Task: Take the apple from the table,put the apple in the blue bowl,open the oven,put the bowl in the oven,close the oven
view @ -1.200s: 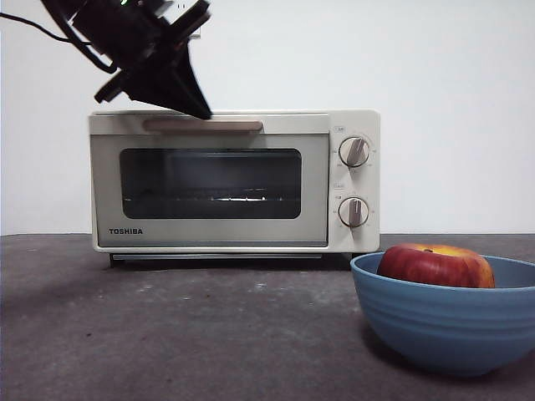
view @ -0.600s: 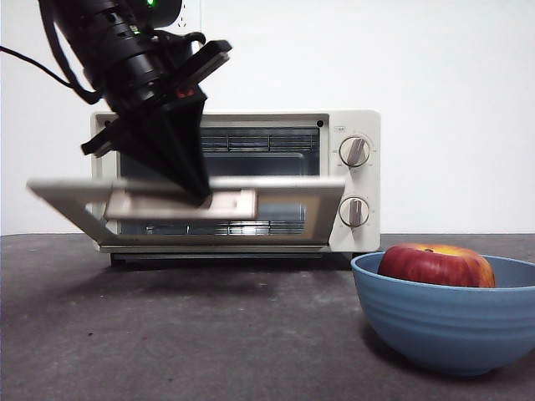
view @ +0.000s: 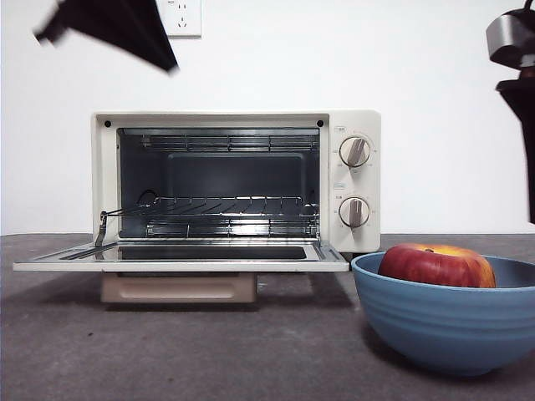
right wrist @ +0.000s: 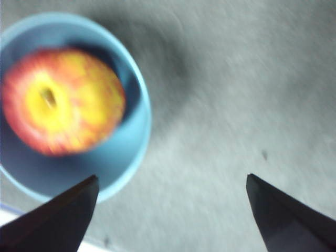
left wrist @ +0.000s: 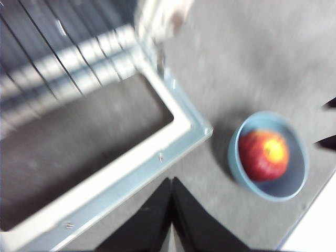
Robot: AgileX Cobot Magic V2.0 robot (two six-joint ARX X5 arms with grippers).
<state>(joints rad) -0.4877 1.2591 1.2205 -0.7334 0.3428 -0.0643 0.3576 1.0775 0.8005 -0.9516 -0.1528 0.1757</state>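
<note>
The cream oven (view: pixel 351 180) stands at the back of the table with its door (view: pixel 180 257) folded down flat and the wire rack showing inside. The red apple (view: pixel 435 266) lies in the blue bowl (view: pixel 451 326) at the front right; both also show in the left wrist view, apple (left wrist: pixel 263 155) and bowl (left wrist: pixel 296 181), and in the right wrist view, apple (right wrist: pixel 63 102) and bowl (right wrist: pixel 134 152). My left gripper (left wrist: pixel 171 185) is shut and empty, raised above the door's edge (left wrist: pixel 131 168); it shows at the top left (view: pixel 125 29). My right gripper (right wrist: pixel 170 181) hangs open above the bowl's side.
A wall socket (view: pixel 182 17) sits on the white wall behind the oven. Two knobs (view: pixel 354 152) are on the oven's right panel. Bare dark table (view: pixel 209 351) stretches in front of the open door. A dark arm part (view: pixel 518 100) hangs at the right edge.
The oven door has swung from closed to fully down. The left gripper moved away from the handle and rose to the top left. A dark arm part has appeared at the right edge.
</note>
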